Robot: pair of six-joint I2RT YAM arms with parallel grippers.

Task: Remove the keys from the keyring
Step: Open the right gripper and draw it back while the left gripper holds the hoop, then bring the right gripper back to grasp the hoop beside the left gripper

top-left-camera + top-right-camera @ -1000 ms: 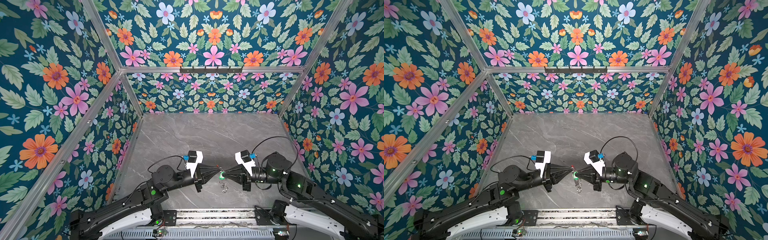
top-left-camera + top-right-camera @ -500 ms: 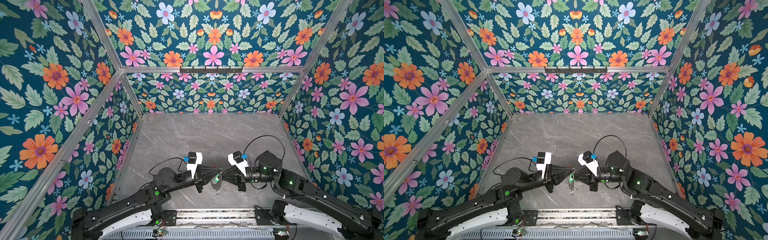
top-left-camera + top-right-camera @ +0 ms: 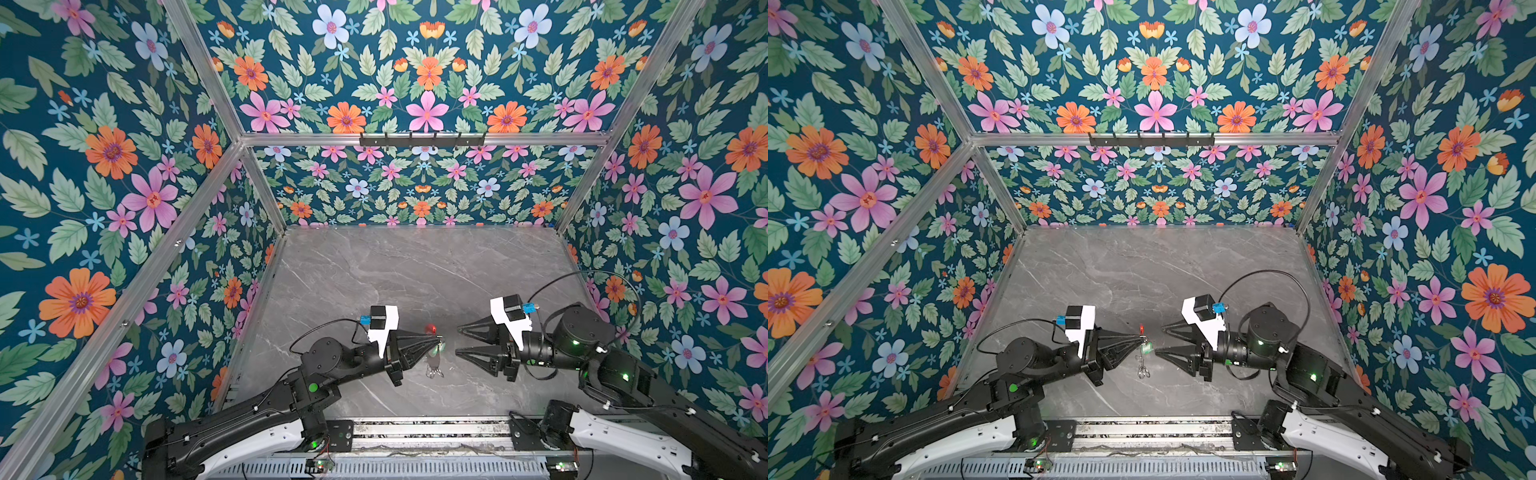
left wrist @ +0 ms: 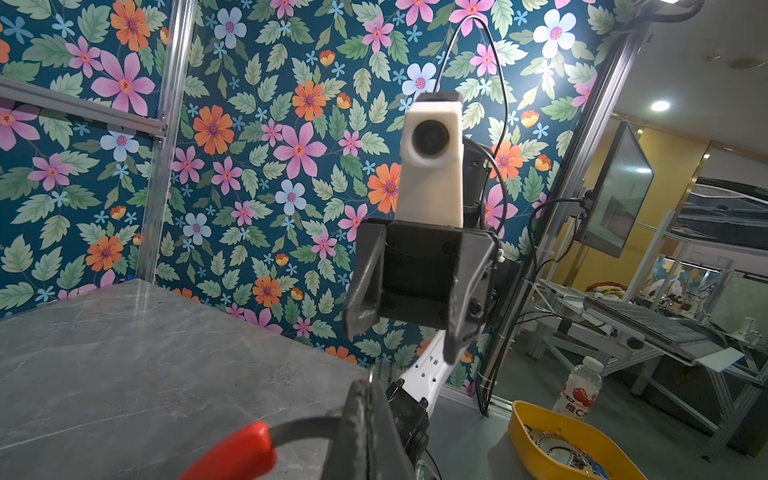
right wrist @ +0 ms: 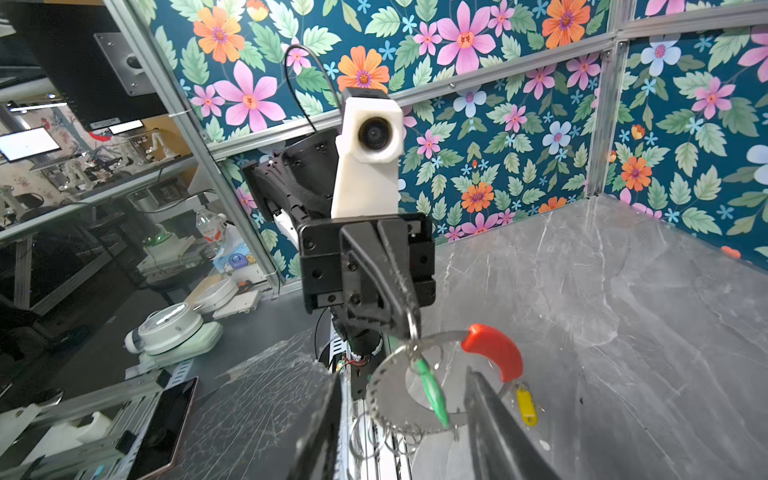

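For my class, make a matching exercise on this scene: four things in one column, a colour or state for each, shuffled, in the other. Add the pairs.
Things:
1. left gripper
2. right gripper
3. sleeve on the keyring
4. key by the sleeve's end

Colour or state:
A. open, empty
B. yellow
C. shut on the keyring
D. red

Pairs: 1-C, 2-A, 3-D, 4-B
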